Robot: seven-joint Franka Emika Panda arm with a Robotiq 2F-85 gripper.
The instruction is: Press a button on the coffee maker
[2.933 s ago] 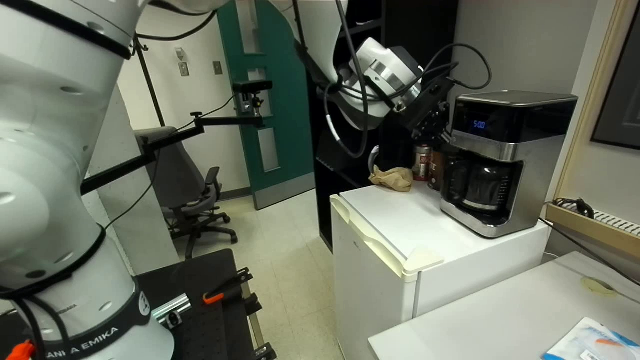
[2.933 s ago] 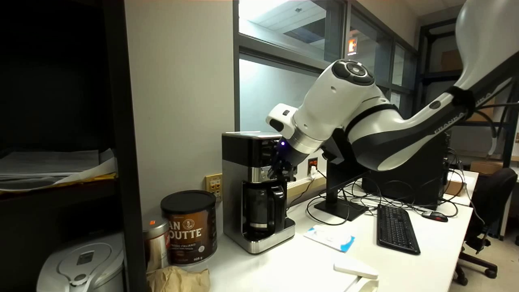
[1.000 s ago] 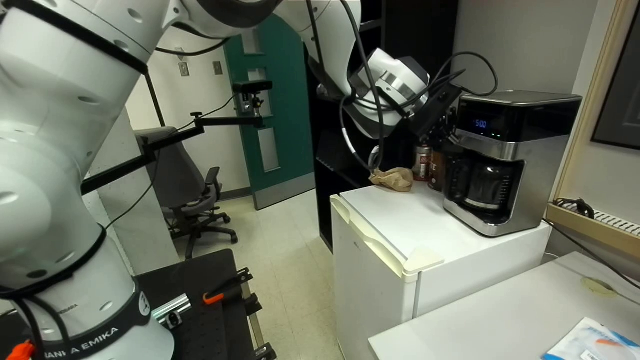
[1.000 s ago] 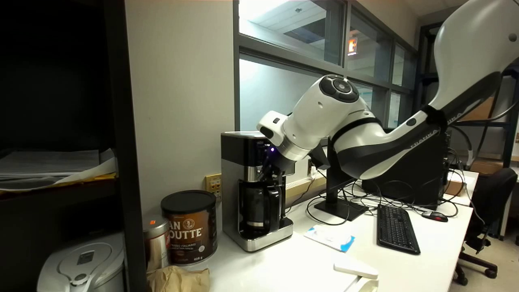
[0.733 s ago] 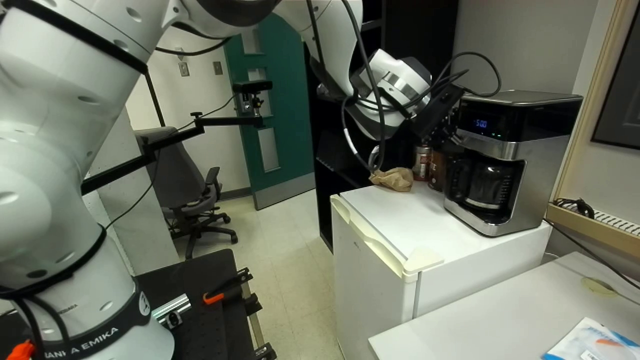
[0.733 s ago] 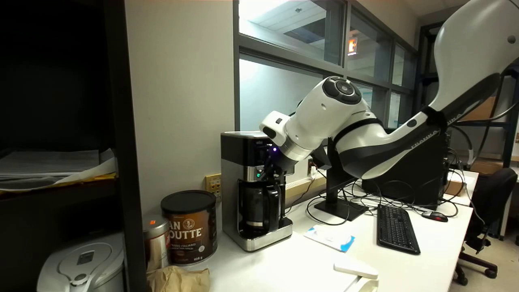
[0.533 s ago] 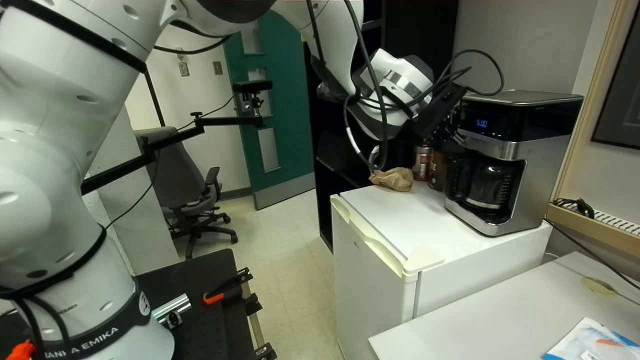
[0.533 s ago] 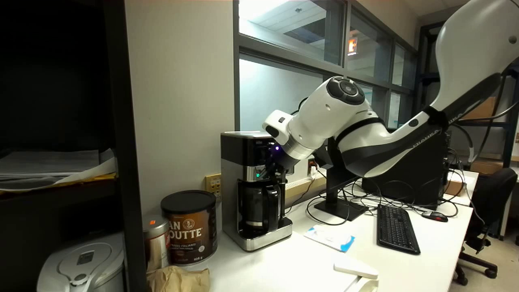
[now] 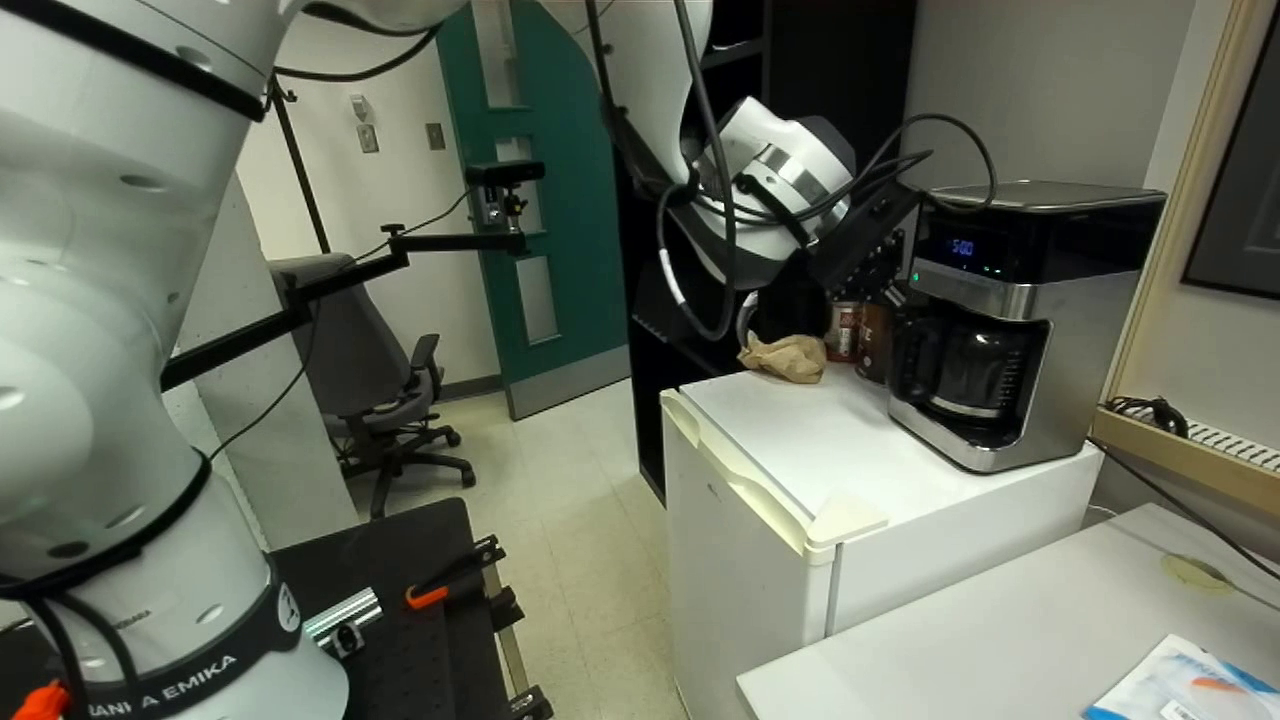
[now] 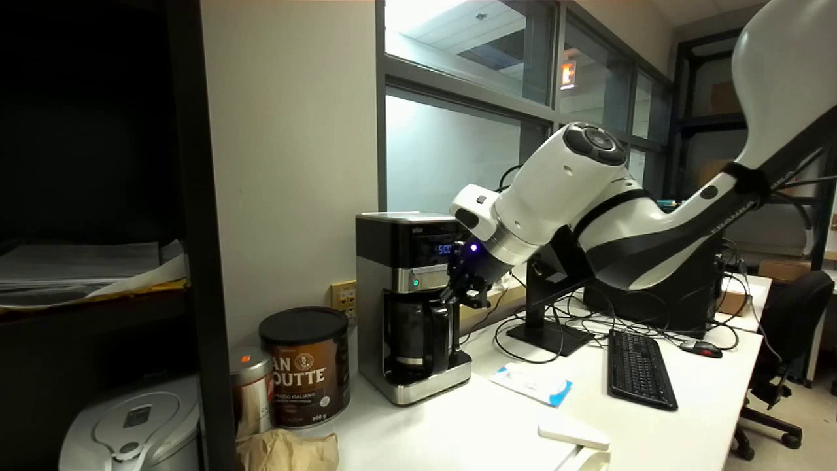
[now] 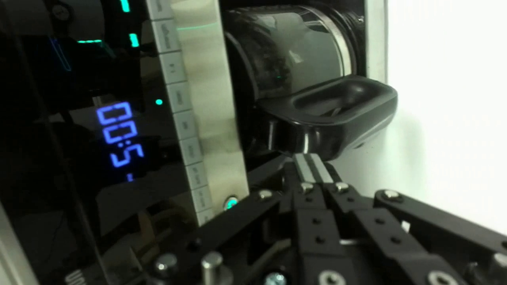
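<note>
The coffee maker, boxy with a black display front and silver body, shows in both exterior views (image 9: pixel 1085 370) (image 10: pixel 376 320). In the wrist view its silver strip (image 11: pixel 216 118) and blue 5:00 clock (image 11: pixel 121 134) show sideways. The round power button (image 10: pixel 415 282) glows green; it also shows in the wrist view (image 11: pixel 231 202), partly covered by a gripper link. Small green lights glow on the display. My gripper (image 11: pixel 313 168) is shut and empty, its fingertips together in front of the carafe handle (image 11: pixel 328 114). In an exterior view the gripper (image 10: pixel 450 297) is apart from the power button.
The coffee maker stands on a white fridge (image 9: pixel 790 430). A coffee can (image 10: pixel 306 366), a metal tin (image 10: pixel 254 392) and a crumpled paper bag (image 10: pixel 288 451) are beside it. A black shelf (image 10: pixel 196 261), a monitor and a keyboard (image 10: pixel 641 369) stand around.
My gripper moved in to the front of the coffee maker, then drew back. The power button and small display lights turned green. The coffee maker shifted slightly backward.
</note>
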